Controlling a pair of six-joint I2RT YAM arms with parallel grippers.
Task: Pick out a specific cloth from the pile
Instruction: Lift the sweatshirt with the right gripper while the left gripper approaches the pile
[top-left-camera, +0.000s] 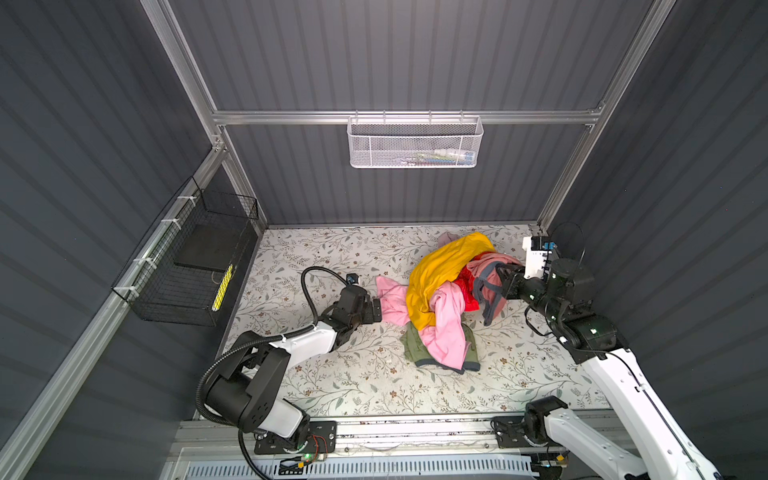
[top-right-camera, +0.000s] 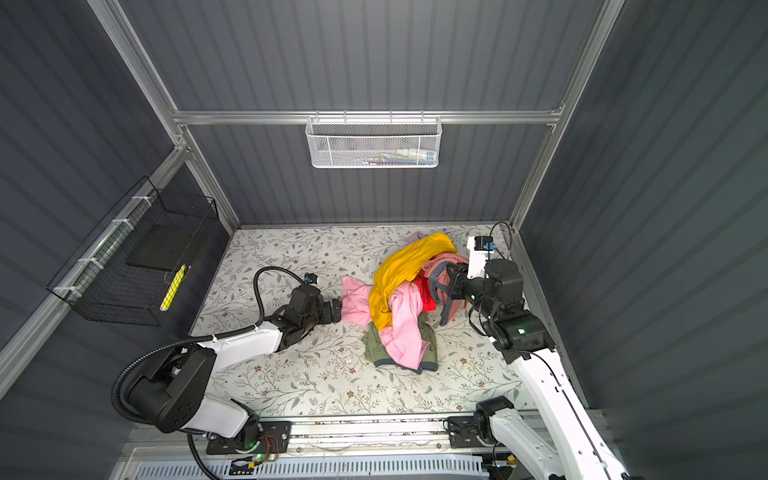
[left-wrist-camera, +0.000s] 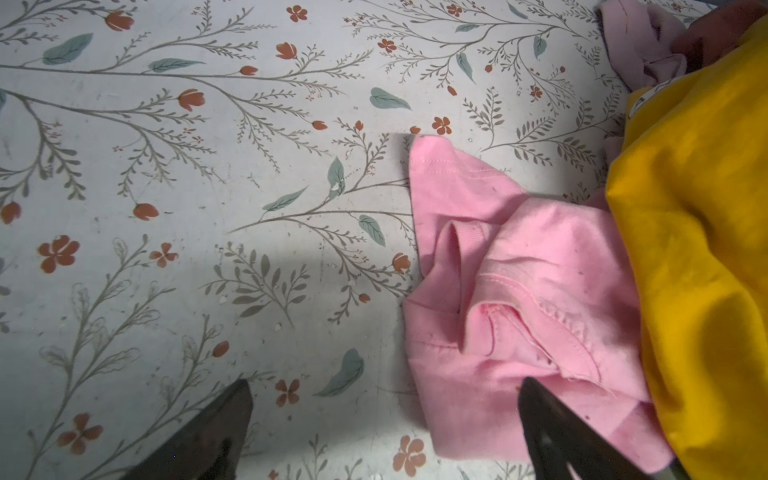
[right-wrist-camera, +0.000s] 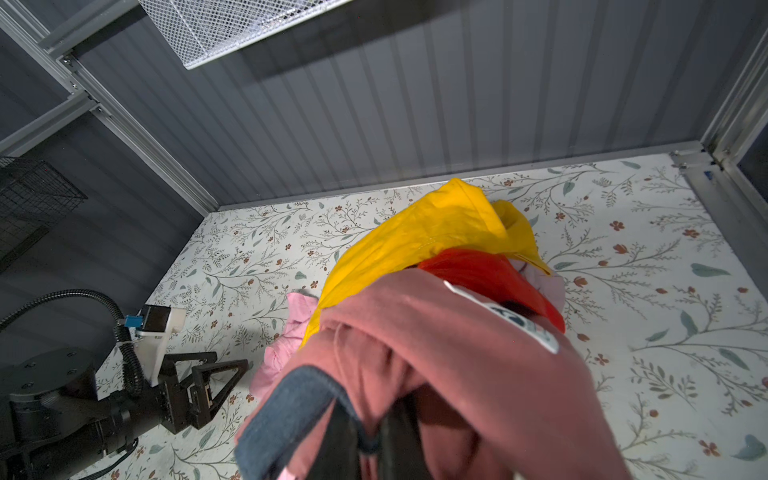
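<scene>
The pile (top-left-camera: 440, 270) (top-right-camera: 399, 270) of mixed garments lies right of centre on the floral table. The cloth (top-left-camera: 484, 266) (top-right-camera: 442, 262) (right-wrist-camera: 457, 353), dusty salmon-rose with grey-blue trim and a white logo patch, is lifted off the pile's right side. My right gripper (top-left-camera: 500, 278) (top-right-camera: 451, 280) (right-wrist-camera: 368, 419) is shut on the cloth's trimmed edge, and folds drape over its fingers. My left gripper (top-left-camera: 377, 311) (top-right-camera: 337, 311) (left-wrist-camera: 384, 384) stands open and empty at the pile's left edge. One of its fingertips (left-wrist-camera: 528, 386) is over the bright pink garment (left-wrist-camera: 498, 270).
A yellow garment (left-wrist-camera: 698, 208) tops the heap and an olive one (top-left-camera: 415, 345) lies at its near side. A white mesh basket (top-left-camera: 415, 143) hangs on the back wall and a black wire basket (top-left-camera: 195, 257) on the left wall. The right wall stands close behind my right arm.
</scene>
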